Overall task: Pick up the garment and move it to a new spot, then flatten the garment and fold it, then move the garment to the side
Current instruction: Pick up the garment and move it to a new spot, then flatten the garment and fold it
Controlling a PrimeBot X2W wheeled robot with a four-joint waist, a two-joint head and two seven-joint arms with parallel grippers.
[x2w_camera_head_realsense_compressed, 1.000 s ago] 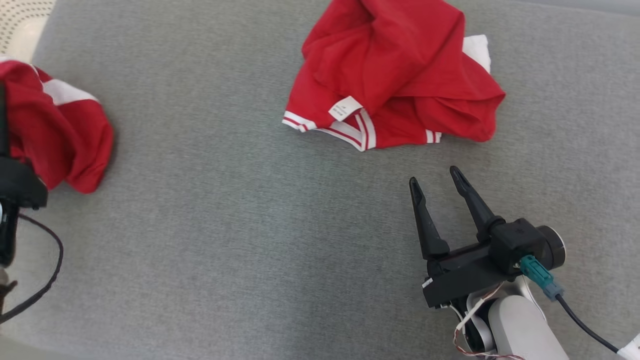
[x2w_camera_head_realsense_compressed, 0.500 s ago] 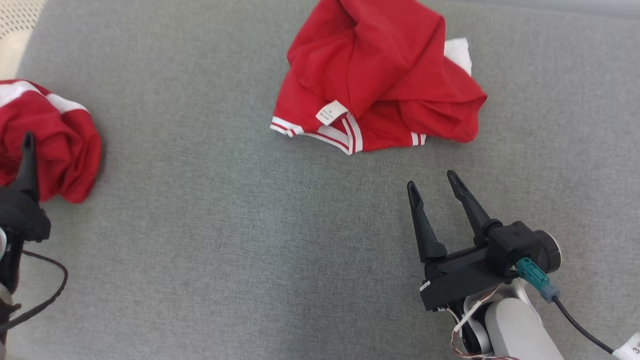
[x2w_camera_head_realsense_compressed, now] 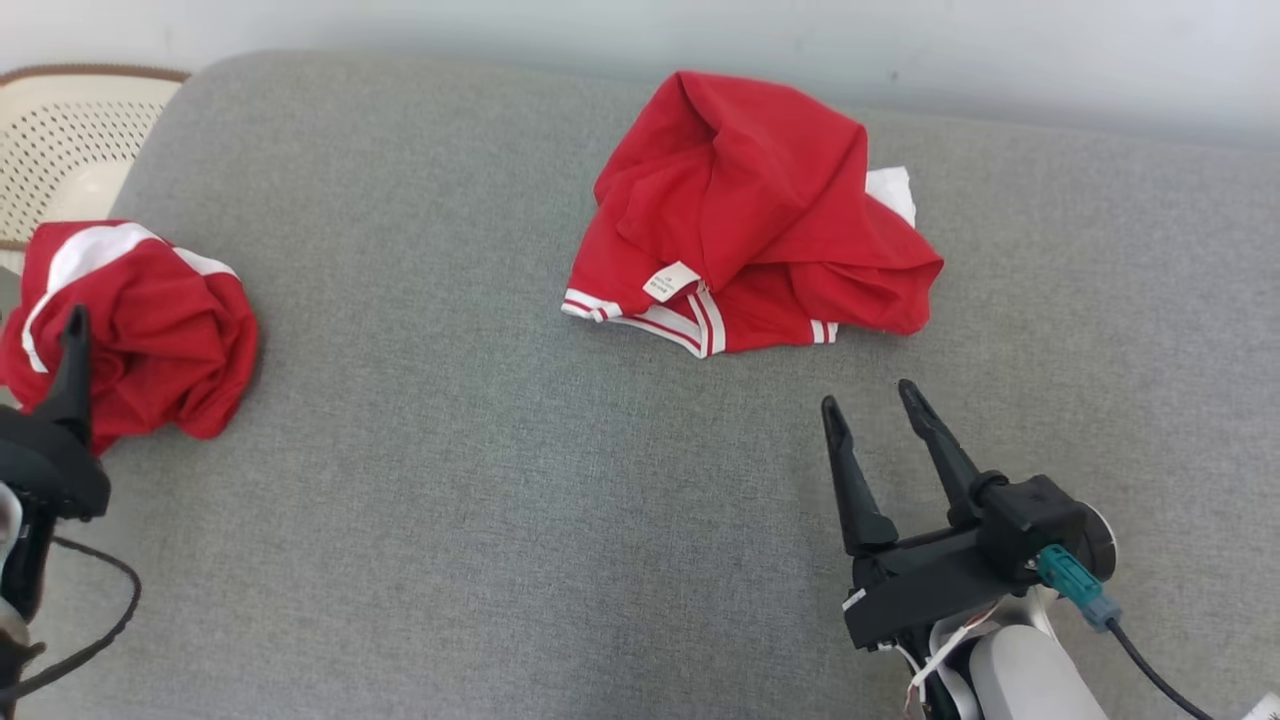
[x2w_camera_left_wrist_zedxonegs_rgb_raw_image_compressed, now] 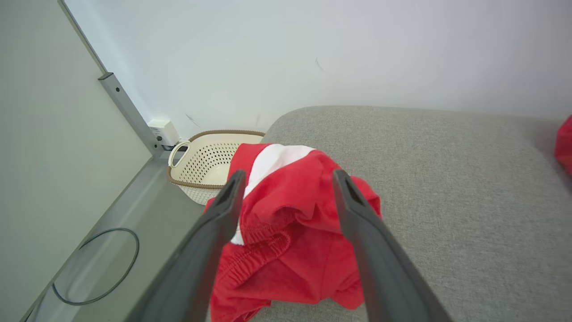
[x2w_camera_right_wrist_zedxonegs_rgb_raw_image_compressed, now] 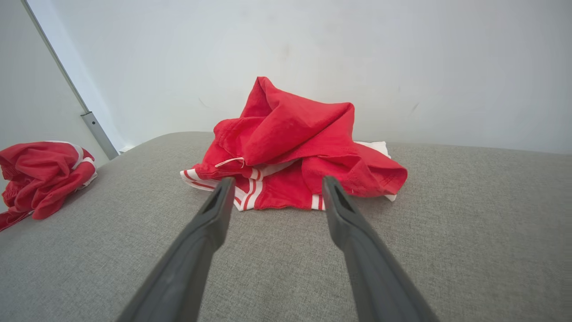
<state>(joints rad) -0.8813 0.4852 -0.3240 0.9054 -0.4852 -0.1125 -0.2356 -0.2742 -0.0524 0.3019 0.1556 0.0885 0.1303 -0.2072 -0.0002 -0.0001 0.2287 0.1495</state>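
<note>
A grey fabric-covered surface (x2w_camera_head_realsense_compressed: 500, 500) runs along a white wall, with a perforated basket (x2w_camera_head_realsense_compressed: 60, 130) at its far left. The crumpled red garment (x2w_camera_head_realsense_compressed: 150, 320) lies at the left edge, just beyond the left end effector (x2w_camera_left_wrist_zedxonegs_rgb_raw_image_compressed: 288, 179), whose fingers stand wide apart. The striped red garment (x2w_camera_head_realsense_compressed: 750, 210) lies far centre, ahead of the right end effector (x2w_camera_head_realsense_compressed: 867, 397), which is also wide and holds nothing.
</note>
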